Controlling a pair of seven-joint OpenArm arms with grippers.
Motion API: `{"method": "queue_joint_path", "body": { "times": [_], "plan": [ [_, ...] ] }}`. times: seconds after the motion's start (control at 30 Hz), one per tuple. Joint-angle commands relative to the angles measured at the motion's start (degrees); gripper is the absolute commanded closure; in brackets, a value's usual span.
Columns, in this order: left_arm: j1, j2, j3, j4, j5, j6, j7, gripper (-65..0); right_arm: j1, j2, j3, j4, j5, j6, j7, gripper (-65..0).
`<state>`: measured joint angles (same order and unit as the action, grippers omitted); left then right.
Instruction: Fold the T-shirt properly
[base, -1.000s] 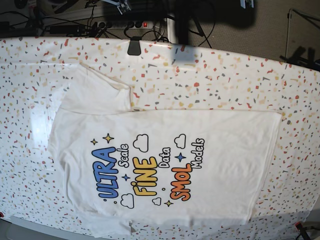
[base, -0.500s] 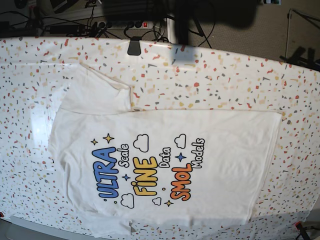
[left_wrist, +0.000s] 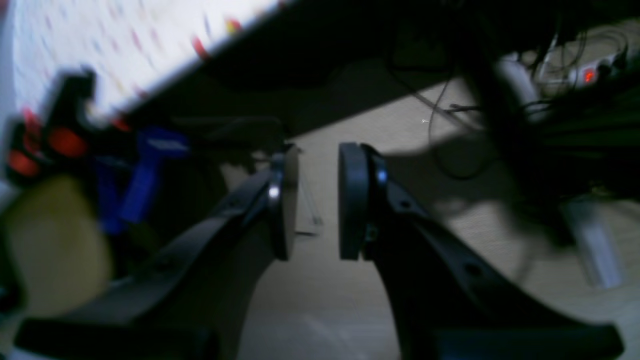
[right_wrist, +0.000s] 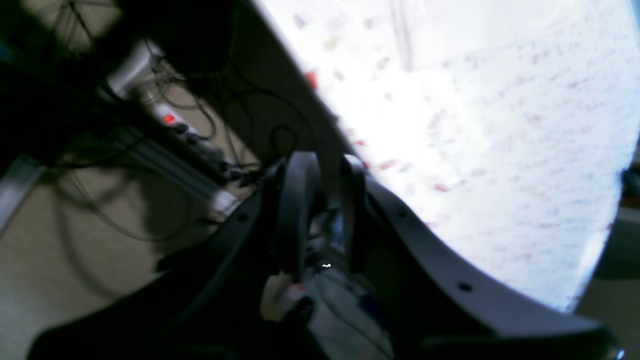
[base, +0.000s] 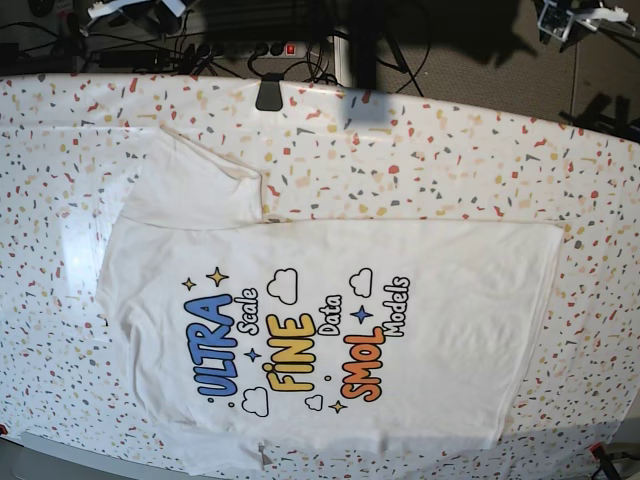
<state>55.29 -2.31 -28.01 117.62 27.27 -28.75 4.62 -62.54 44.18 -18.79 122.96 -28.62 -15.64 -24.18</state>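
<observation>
Two grippers off the table edge, holding nothing: left gripper (left_wrist: 318, 200) pads apart w/ clear gap, right gripper (right_wrist: 324, 215) pads apart, narrow gap. T-shirt (base: 330, 335) flat, print up, on speckled table cover (base: 450, 150); one sleeve spread toward far-left.

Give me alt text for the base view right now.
A white T-shirt lies flat and print-up on a speckled table, one sleeve spread toward the far left. Its print reads "ULTRA Scale FINE Data SMOL Models". No arm is over the cloth; cables run along the dark far edge.
</observation>
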Motion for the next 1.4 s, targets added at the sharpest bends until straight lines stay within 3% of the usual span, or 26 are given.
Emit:
{"method": "queue_joint_path", "body": {
  "times": [0.0, 0.07, 0.23, 0.4, 0.5, 0.73, 0.87, 1.37],
  "plan": [
    [0.9, -1.99, -0.33, 1.9, -0.26, 0.35, -0.55, -13.7, -0.66, 0.96, 0.07, 2.58, -1.97, -1.36, 0.17, -12.6],
    [0.9, -6.03, -0.33, 3.19, -0.26, -0.72, -0.57, -14.8, -0.66, 1.77, 0.07, 4.79, -3.91, -1.36, -0.85, -12.6],
    [0.59, -17.09, -0.33, 3.93, -0.26, -1.51, -2.27, -26.2, -0.57, 2.32, 0.07, 7.17, -5.99, -1.36, -0.98, -12.6],
    [0.37, -26.56, -0.33, 3.93, -0.28, -1.46, -9.11, -26.7, 0.92, 2.29, 0.07, 7.17, -5.9, -1.38, -1.73, -12.6],
    [-2.6, -30.4, 1.03, 3.91, -0.33, -1.46, -9.31, -26.7, 3.19, 2.29, 0.07, 7.17, -5.9, -1.38, -3.98, -12.6],
    [-15.98, -32.94, 12.57, 3.65, -0.28, -1.46, 0.92, -26.7, 7.41, 2.29, 0.07, 7.15, -5.7, -1.4, -5.86, -12.6],
    [-22.43, -32.94, 18.75, -0.7, -0.26, 0.66, 0.94, -26.7, 8.11, 2.29, 0.07, 7.15, -5.7, -1.42, -5.88, -12.6],
    [-49.55, -31.54, 36.59, -31.78, 3.23, 2.43, 2.91, -26.7, 8.11, 2.12, 0.07, 7.15, -5.73, -1.51, -5.92, -12.6]
  ]
}}
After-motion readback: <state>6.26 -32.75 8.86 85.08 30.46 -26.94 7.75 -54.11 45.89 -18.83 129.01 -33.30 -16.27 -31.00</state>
